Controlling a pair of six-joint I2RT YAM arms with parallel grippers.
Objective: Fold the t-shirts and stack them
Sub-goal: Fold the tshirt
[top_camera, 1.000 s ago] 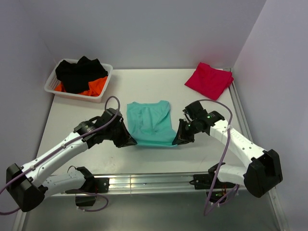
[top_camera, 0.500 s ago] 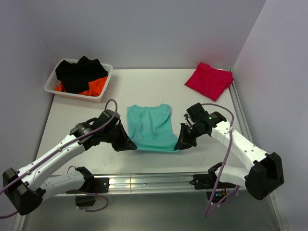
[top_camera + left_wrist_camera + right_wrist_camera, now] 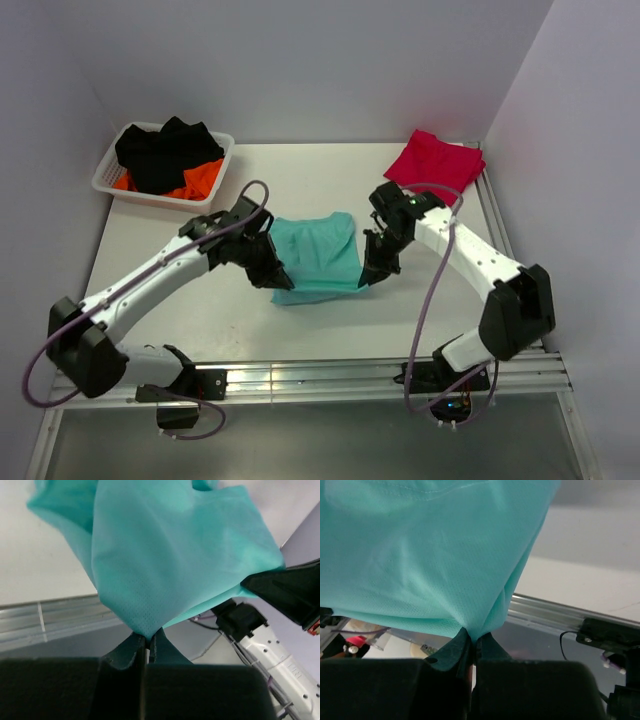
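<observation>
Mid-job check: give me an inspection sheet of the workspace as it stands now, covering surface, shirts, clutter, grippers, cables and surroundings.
Surface: white table, nothing spilled seen.
Job's things: teal t-shirt at mid-table, its two near corners pinched and lifted; red t-shirt lying folded at the far right corner.
Clutter: white basket at far left, holding black and orange garments.
Grippers: left gripper shut on the teal t-shirt's left corner; right gripper shut on its right corner.
Cables: purple cables loop loosely off both arms, clear of the cloth.
Surroundings: pale walls on three sides; metal rail along the near edge.
</observation>
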